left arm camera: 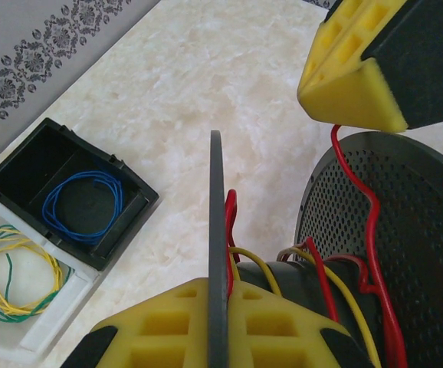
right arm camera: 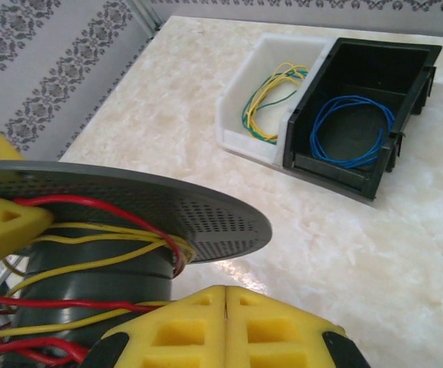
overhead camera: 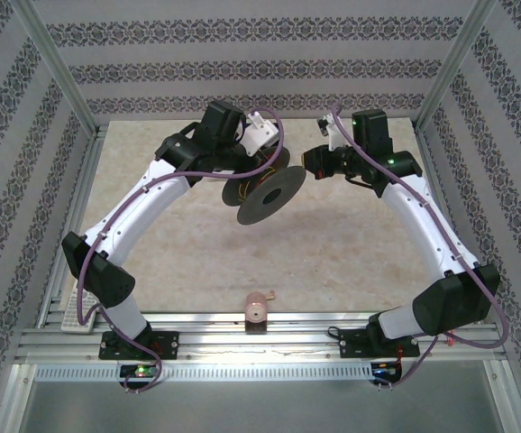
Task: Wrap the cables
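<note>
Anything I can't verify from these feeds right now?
- Right wrist view: whether the shut right gripper pinches the thin red wire; its yellow pads cover the contact.
- Top view: wire on the grey perforated spool too small to trace.
- Left wrist view: spool's core cut off at bottom edge, behind left gripper.

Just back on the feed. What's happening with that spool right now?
The left end effector is clamped on the rim of one flange of the grey spool, holding it up. The right end effector is shut beside the other flange, apparently pinching the red cable, which runs from its tip down to the core. A few red turns sit there beside a yellow wire. The blue coil lies in the black bin, the yellow-green coil in the white bin.
</note>
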`<act>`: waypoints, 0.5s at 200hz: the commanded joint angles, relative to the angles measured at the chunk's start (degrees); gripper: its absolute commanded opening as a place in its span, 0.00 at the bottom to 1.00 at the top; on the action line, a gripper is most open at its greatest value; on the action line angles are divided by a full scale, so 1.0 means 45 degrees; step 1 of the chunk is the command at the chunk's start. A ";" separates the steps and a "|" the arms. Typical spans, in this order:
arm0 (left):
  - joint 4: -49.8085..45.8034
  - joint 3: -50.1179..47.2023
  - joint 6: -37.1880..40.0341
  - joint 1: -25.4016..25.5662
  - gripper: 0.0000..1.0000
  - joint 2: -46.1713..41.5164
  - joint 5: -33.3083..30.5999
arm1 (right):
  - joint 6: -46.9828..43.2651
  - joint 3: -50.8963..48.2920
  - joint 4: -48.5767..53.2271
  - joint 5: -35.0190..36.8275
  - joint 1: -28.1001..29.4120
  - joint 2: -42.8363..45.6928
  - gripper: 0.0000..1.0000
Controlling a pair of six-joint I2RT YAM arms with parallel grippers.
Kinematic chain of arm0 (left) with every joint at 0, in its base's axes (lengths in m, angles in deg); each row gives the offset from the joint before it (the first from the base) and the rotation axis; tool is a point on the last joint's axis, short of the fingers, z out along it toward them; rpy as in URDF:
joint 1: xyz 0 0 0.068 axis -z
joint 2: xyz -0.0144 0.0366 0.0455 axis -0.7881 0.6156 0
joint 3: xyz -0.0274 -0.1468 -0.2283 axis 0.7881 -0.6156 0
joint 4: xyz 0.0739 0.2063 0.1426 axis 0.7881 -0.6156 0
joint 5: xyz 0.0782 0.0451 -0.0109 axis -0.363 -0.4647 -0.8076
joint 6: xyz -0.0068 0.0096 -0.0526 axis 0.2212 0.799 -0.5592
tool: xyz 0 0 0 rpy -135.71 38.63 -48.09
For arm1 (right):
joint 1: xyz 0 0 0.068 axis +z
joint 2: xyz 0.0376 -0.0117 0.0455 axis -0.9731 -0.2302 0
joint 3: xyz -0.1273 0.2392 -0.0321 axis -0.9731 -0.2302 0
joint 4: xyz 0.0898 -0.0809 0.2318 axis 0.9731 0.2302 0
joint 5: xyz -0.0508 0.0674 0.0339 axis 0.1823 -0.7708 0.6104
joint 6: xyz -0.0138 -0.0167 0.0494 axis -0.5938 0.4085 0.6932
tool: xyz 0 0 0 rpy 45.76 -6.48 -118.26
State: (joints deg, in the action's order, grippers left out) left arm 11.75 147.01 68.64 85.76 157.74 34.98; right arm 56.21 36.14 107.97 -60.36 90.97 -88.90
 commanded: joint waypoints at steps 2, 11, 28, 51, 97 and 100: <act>0.0203 0.0440 0.0151 0.0171 0.00 -0.0216 0.0561 | 0.0323 -0.0673 -0.0828 0.0246 -0.0492 0.0168 0.00; 0.0288 0.0340 0.0132 0.0172 0.00 -0.0313 0.0642 | 0.0459 -0.0948 -0.1256 -0.0048 -0.0806 0.0066 0.00; 0.0469 0.0171 0.0095 0.0155 0.00 -0.0526 0.0842 | 0.1041 -0.1745 -0.2516 -0.1328 -0.1563 -0.0292 0.00; 0.0715 0.0040 0.0001 0.0154 0.00 -0.0807 0.1074 | 0.2314 -0.3112 -0.5097 -0.3234 -0.2335 -0.0927 0.00; 0.1627 -0.0197 -0.0624 -0.0032 0.00 -0.1338 0.2169 | 0.4640 -0.5572 -0.9475 -0.4190 -0.2393 -0.1456 0.00; 0.1731 -0.0219 -0.0698 -0.0067 0.00 -0.1364 0.2279 | 0.4791 -0.5717 -0.9764 -0.4190 -0.2393 -0.1475 0.00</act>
State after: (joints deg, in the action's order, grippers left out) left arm 13.90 145.70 68.31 85.74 156.38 38.61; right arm 70.44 14.53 79.69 -76.81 80.70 -95.28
